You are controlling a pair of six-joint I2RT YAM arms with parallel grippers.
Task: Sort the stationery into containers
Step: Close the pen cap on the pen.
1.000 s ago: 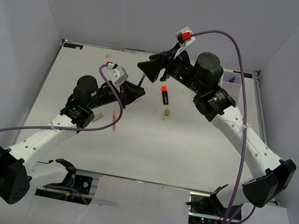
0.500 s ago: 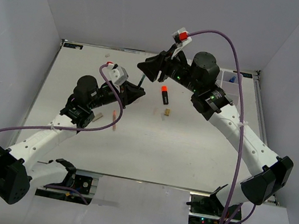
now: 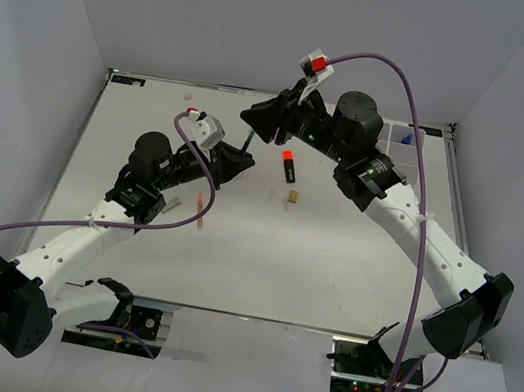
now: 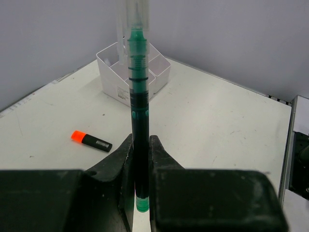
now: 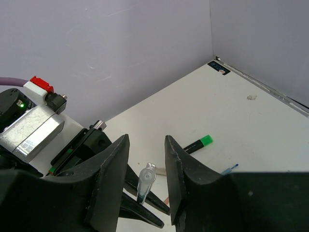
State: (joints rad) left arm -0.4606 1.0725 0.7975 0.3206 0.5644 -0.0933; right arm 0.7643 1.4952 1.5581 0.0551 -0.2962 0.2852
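My left gripper [image 4: 140, 140] is shut on a dark pen with green ends [image 4: 140, 121], held off the table. The pen's clear cap [image 5: 146, 181] points between the fingers of my right gripper [image 5: 147, 137]. Those jaws stand apart with a gap on each side of the cap. In the top view the two grippers meet at the table's back middle, left [image 3: 238, 159] and right [image 3: 258, 119], with the pen [image 3: 248, 143] between them. A white container [image 4: 130, 77] stands at the back right.
An orange-capped marker [image 3: 288, 166] and a small tan block [image 3: 293, 197] lie mid-table. A pink stick [image 3: 202, 211] lies by the left arm. A green-capped marker [image 5: 198, 144] and a thin blue pen [image 5: 229, 169] lie beyond. The container [image 3: 403, 145] holds a blue-capped bottle [image 3: 408, 138].
My right gripper has edged left over the pen's cap end and its jaws have narrowed. The left gripper and the pen have stayed in place.
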